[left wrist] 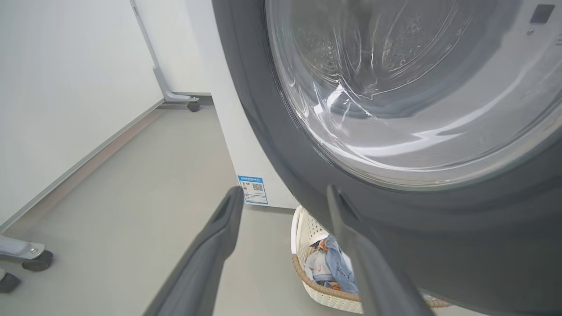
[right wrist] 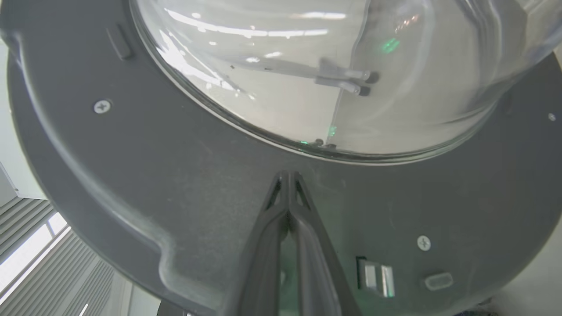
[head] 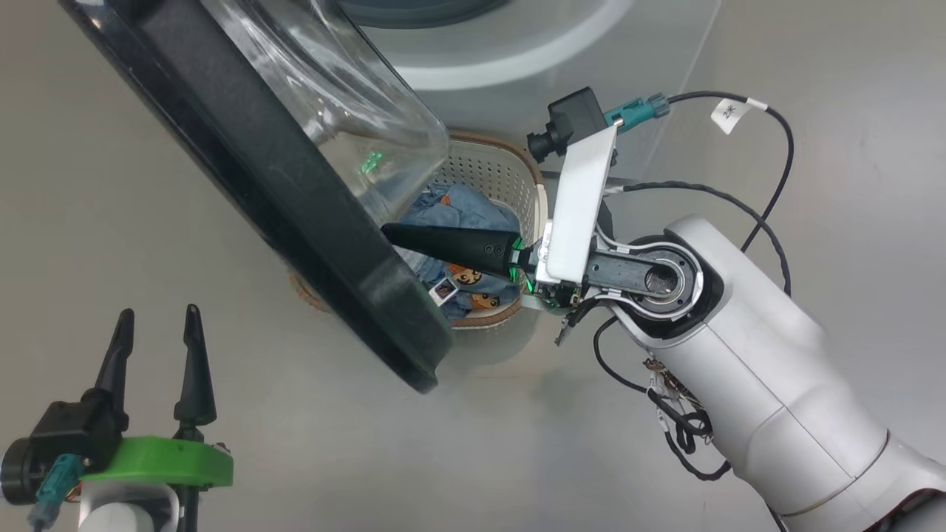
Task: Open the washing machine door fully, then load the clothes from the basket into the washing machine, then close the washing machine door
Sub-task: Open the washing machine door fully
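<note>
Head view: closed right claw (head: 384,230) against door (head: 310,222) rim; left claw (head: 159,312) spread over floor (head: 89,185).

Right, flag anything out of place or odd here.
Nothing looks spilled or damaged. One oddity: the open door hangs over the basket, hiding part of the clothes from above, so reaching them straight down looks awkward.
</note>
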Motion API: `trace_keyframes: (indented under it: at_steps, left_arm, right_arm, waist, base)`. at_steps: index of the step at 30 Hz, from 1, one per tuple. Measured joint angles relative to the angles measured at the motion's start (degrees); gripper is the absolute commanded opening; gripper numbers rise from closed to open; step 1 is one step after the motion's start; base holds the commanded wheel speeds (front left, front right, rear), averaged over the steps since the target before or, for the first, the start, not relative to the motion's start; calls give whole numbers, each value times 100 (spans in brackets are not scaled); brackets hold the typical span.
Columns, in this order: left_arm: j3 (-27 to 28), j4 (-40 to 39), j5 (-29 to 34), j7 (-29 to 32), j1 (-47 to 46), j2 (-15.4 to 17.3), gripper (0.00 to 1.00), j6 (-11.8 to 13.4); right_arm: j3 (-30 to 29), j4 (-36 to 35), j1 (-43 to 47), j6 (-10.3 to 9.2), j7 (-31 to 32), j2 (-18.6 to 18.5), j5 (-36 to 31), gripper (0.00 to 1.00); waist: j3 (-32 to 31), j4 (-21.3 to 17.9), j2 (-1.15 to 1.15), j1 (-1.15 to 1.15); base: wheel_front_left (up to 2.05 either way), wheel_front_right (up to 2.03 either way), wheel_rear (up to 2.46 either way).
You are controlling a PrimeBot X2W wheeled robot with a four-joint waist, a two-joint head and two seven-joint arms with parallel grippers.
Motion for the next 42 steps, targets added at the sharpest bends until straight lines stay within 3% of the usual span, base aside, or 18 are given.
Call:
trace_keyframes:
  at_steps: [21,28,35,36,38,39,42]
  left_arm:
    - [-234,201,-53,0,109,-69,100,0]
    - [-33,204,-73,0,287,-74,100,0]
    - [309,204,-71,0,475,-76,100,0]
    - [366,202,-70,0,476,-78,100,0]
    - [476,193,-68,0,495,-78,100,0]
    - [544,187,-68,0,520,-79,100,0]
    - [742,172,-67,0,632,-81,100,1]
  right_arm:
    - [791,-94,626,0,-683,-13,667,0]
    - [881,-87,682,0,-901,-10,757,0]
    - [778,-82,718,0,-1185,36,543,0]
    - [716,-82,722,0,-1271,41,385,18]
    - [545,-94,736,0,-1515,41,65,95]
    - [443,-97,738,0,-1670,43,-105,100]
    - [211,-193,754,0,-2159,23,-671,100]
  waist:
    - [-628,1191,0,0]
    - [-923,1331,0,0]
    - [-1147,1186,0,0]
    - [-1179,1149,0,0]
    - [-1245,1071,0,0]
    - [-1281,1027,0,0]
    - [-1393,883,0,0]
  base:
    - [0,0,0]
    - [0,0,0]
    - [0,0,0]
    - [0,0,0]
    - [0,0,0]
    - [0,0,0]
    - [0,0,0]
